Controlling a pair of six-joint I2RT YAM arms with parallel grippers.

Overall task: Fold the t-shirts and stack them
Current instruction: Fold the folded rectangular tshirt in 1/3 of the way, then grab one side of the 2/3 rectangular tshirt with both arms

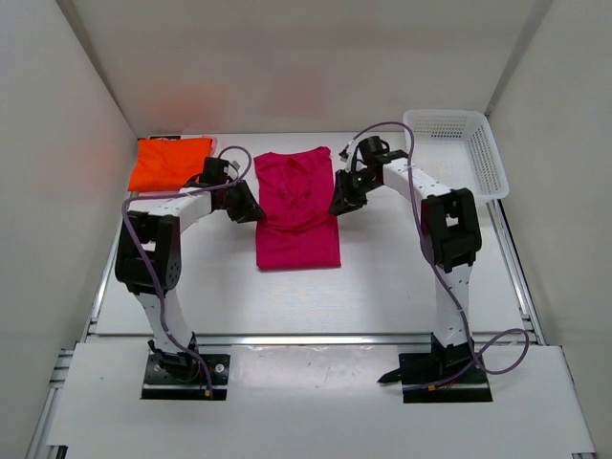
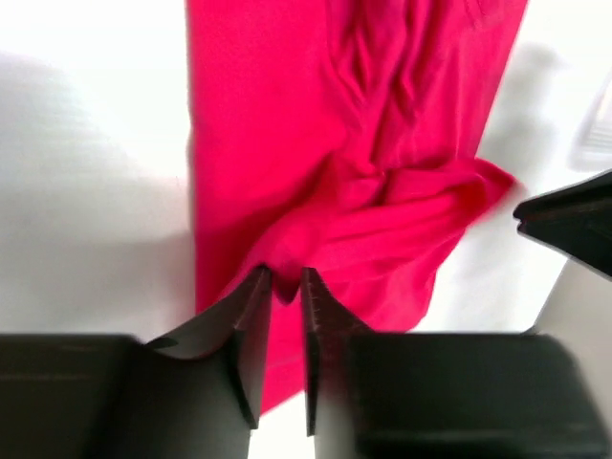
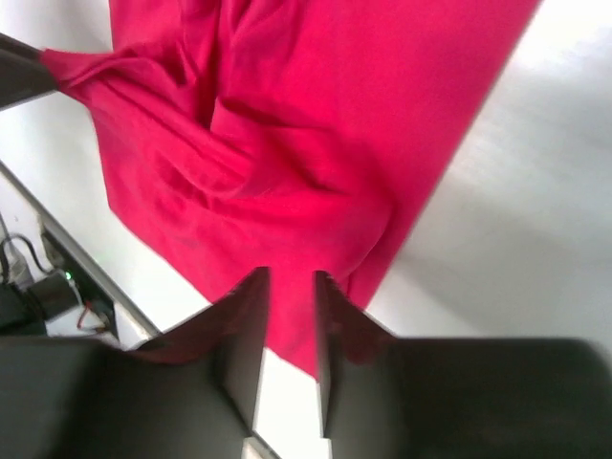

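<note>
A deep magenta t-shirt (image 1: 296,206) lies in the middle of the table as a long folded strip, its far half rumpled. An orange t-shirt (image 1: 170,163) lies folded at the far left. My left gripper (image 1: 251,212) is at the magenta shirt's left edge. In the left wrist view its fingers (image 2: 284,277) stand slightly apart, with a small ridge of the shirt (image 2: 287,115) between the tips. My right gripper (image 1: 337,206) is at the shirt's right edge. Its jaws (image 3: 292,277) are parted too, just over the cloth (image 3: 316,124), gripping nothing.
A white mesh basket (image 1: 459,143) stands at the far right corner. White walls close in the table on the left, right and back. The right gripper's tip (image 2: 564,225) shows across the shirt in the left wrist view.
</note>
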